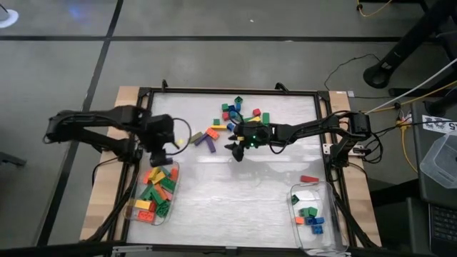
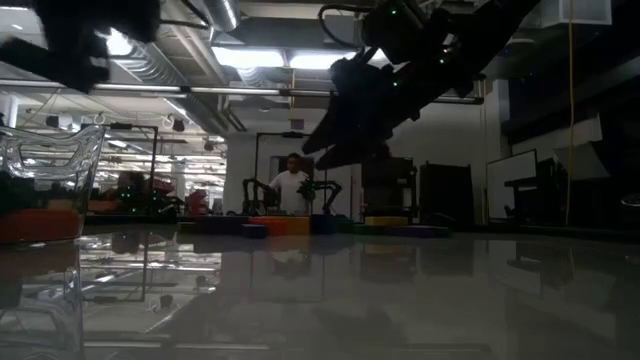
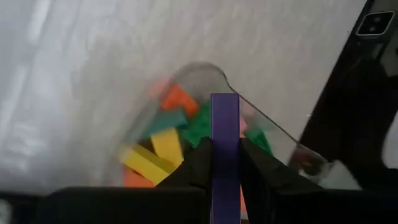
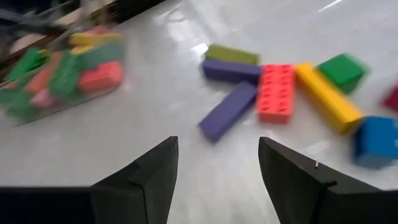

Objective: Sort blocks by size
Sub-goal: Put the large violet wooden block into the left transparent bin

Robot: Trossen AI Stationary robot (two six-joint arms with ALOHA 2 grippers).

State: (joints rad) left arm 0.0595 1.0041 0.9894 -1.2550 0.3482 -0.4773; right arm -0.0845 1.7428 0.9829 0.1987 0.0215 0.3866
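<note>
Left-wrist foreground: long purple brick (image 3: 224,149) pinched upright between left gripper (image 3: 224,163) fingers, jaws clamped on its narrow sides, brick poking up past the tips
Below it: left tub (image 3: 205,71), clear, already part-filled with long bricks, orange, green, yellow
Left gripper position: over upper end of left tub (image 1: 153,214) in high view, above the contents, not in them
Right-wrist foreground: right gripper (image 4: 217,168) fingers apart, nothing between them, pointed at table
Right gripper position: table centre (image 1: 240,146), just beside loose pile
Loose pile: purple long brick (image 4: 228,112) nearest the open jaws, lying flat and askew; second purple brick (image 4: 230,71) behind it; red studded brick (image 4: 276,92), yellow long brick (image 4: 327,96), green short brick (image 4: 341,68), blue brick (image 4: 375,140) close by, several touching
Right tub: (image 1: 339,235) few short bricks, green, blue, orange; one red brick (image 1: 309,178) on table just outside it
Handling guess: hard plastic, light, stiff, not fragile; smooth sides likely slippery, studs give some bite
Grip advice: long bricks across the narrow width near mid-length to avoid swing; short ones across any flat pair of sides
Risk: neighbours touching, likely nudged on approach
Low view: arms dark overhead; person (image 2: 291,187) far in room behind
</note>
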